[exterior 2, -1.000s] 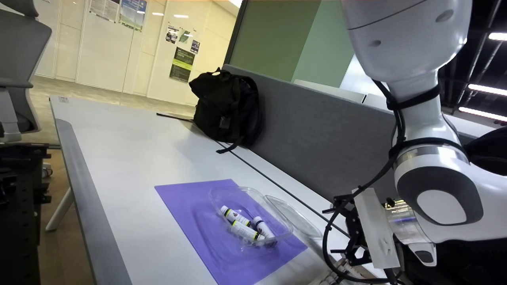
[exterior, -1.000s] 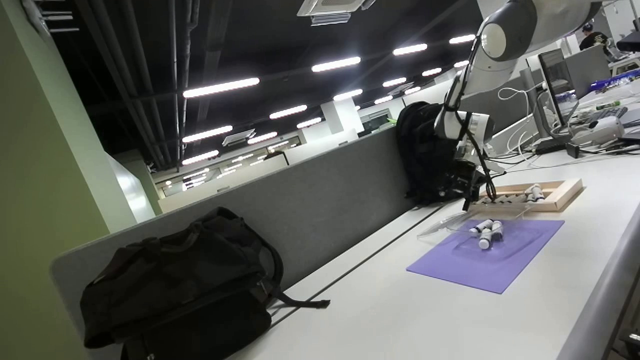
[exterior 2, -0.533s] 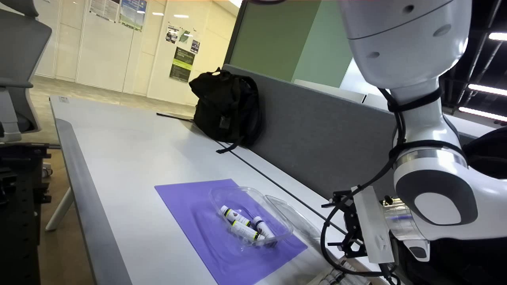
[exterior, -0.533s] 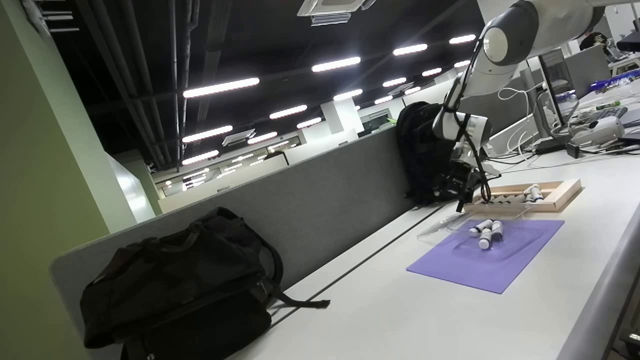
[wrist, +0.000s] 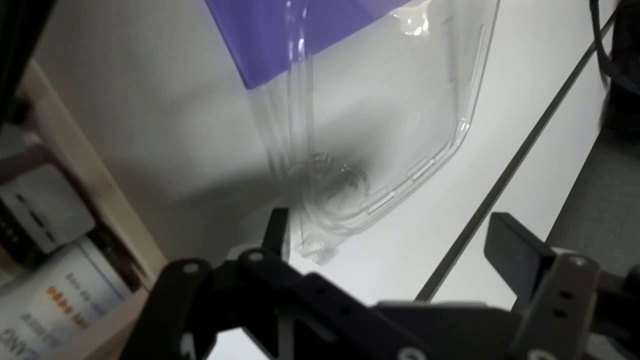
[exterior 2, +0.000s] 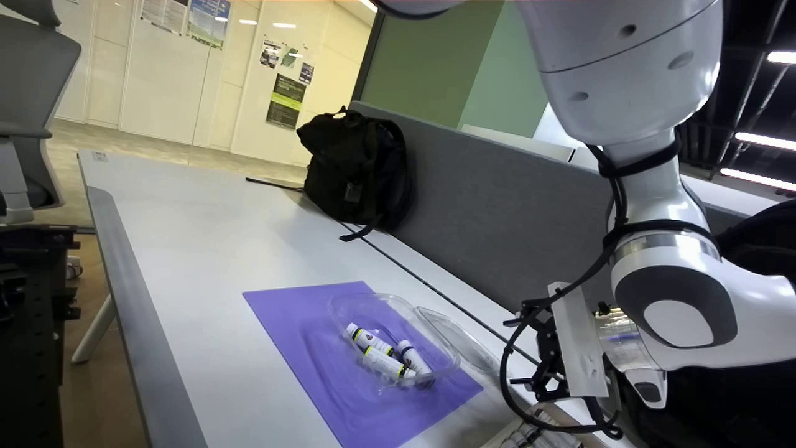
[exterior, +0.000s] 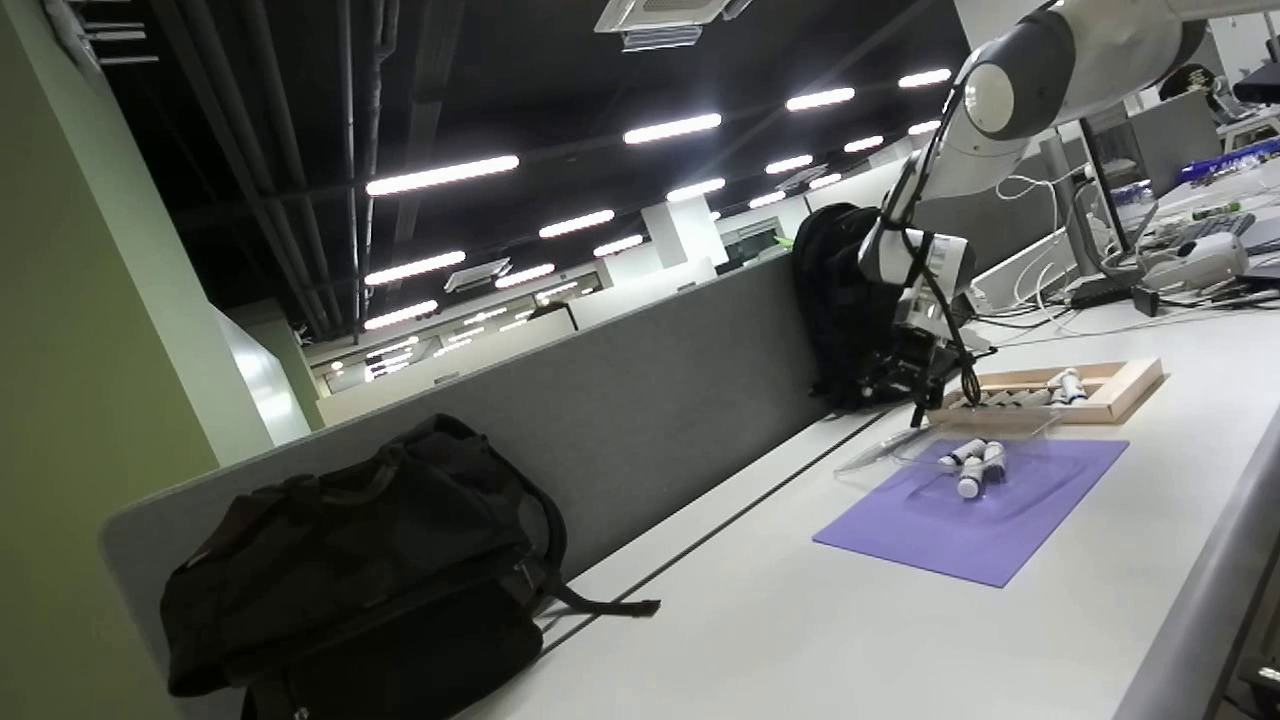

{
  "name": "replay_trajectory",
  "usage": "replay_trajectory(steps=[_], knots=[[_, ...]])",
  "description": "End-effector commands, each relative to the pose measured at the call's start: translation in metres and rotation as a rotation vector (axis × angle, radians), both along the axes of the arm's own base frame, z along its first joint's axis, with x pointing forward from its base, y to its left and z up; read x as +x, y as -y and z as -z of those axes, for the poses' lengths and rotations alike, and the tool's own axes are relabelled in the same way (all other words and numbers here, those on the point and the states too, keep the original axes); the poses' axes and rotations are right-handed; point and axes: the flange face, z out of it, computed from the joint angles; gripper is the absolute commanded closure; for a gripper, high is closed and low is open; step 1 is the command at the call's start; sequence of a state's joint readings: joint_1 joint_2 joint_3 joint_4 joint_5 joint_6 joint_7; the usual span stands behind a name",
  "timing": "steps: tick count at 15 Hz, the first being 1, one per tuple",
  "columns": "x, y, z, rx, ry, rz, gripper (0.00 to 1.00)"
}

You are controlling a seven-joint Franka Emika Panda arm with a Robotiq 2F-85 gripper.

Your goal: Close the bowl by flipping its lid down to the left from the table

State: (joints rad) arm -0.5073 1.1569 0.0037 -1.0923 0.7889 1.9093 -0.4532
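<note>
The clear plastic bowl (exterior 2: 339, 311) sits on the purple mat with three white tubes (exterior 2: 387, 363) in it; it also shows in an exterior view (exterior: 925, 462). Its clear lid (exterior 2: 460, 339) is folded open beside it, lying over the pale table (exterior 2: 217, 242); it also shows in an exterior view (exterior: 882, 448). In the wrist view, the lid's rounded corner (wrist: 390, 110) lies just ahead of my gripper (wrist: 389, 224). The gripper is open with nothing between its fingers, its left finger near the lid corner. Whether they touch I cannot tell. It shows in both exterior views (exterior 2: 515, 351) (exterior: 895, 403).
A wooden tray (exterior: 1140, 388) with white bottles stands close beside the gripper; its edge shows in the wrist view (wrist: 95, 150). A grey partition (exterior 2: 497, 218) runs along the table's back. Black backpacks (exterior 2: 354, 168) (exterior: 850, 300) lean there. A cable (exterior 2: 516, 373) loops beside the gripper.
The gripper has shifted slightly toward the lid, leftward in the first exterior view, and tilted a little. The bowl, the lid and the tubes have not moved.
</note>
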Motion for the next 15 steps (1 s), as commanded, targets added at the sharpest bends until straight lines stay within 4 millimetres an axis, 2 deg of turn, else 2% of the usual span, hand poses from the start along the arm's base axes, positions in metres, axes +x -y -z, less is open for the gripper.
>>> replay_trajectory(steps=[1,9,15], knots=[[0.012,-0.007,0.001,-0.017,-0.086,0.035,0.00],[0.023,-0.021,0.001,-0.090,-0.169,0.054,0.00],[0.032,-0.036,-0.009,-0.203,-0.223,0.049,0.00]])
